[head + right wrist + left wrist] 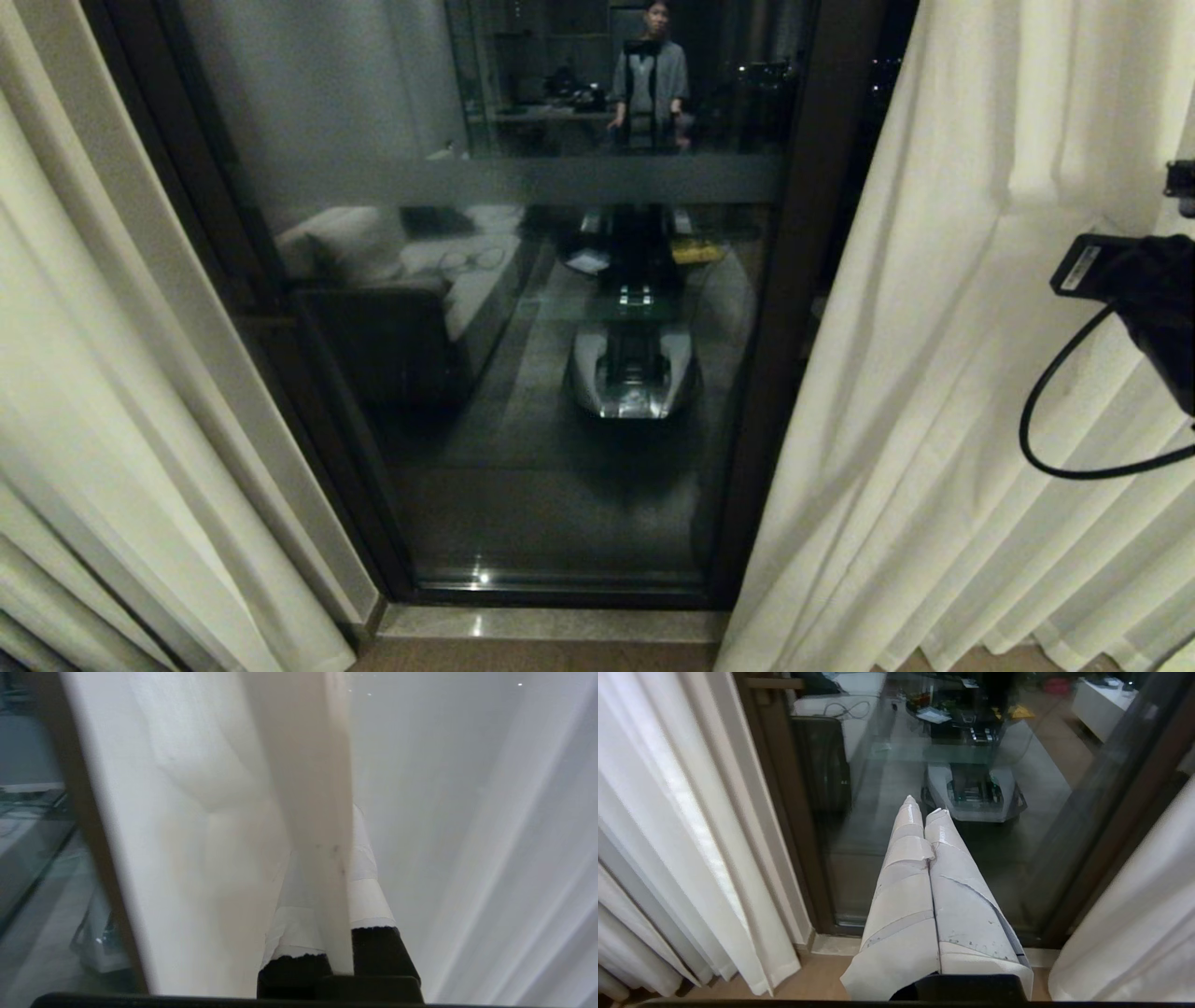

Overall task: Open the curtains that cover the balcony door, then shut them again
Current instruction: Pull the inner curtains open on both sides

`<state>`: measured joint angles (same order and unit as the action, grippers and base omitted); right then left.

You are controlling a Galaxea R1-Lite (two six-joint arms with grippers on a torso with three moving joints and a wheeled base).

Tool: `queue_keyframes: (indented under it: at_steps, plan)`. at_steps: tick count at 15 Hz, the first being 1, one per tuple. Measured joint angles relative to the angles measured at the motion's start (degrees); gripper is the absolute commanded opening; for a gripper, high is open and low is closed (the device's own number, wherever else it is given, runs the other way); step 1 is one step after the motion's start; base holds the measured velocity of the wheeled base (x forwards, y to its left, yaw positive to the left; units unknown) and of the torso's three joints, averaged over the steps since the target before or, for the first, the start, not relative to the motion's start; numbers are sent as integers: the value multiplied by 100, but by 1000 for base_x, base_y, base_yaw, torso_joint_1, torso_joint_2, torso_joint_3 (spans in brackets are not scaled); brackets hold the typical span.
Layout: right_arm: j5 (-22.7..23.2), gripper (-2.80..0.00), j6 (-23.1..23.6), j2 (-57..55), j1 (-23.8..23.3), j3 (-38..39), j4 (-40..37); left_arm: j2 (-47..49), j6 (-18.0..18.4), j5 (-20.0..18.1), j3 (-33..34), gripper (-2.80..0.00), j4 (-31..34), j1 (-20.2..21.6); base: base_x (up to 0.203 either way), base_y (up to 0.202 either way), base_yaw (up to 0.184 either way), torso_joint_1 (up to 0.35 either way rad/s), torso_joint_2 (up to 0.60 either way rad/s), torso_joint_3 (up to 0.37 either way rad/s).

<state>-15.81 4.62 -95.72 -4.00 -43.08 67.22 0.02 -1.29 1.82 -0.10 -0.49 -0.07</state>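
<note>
Only my right wrist view is showing my right gripper (327,868) pinching a curtain (303,765) fold; my left gripper (922,807) is idling closed, empty.

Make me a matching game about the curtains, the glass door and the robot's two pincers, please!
Things:
1. left curtain
2. balcony door
3. right pincer
4. left pincer

States:
A. shut on a fold of the right curtain
B. shut on nothing, pointing at the glass
C. pulled aside, hanging by the door frame
D. uncovered in the middle, mirroring the room

Pairs: 1-C, 2-D, 3-A, 4-B
</note>
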Motion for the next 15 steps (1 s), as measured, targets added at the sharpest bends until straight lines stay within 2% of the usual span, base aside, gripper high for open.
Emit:
queue_keyframes:
  at_steps: [15]
  plan:
    - [9, -280, -221, -37, -539, -35, 0, 0, 0, -2, 0, -280, -2, 0, 0, -185, 3, 2, 2, 2]
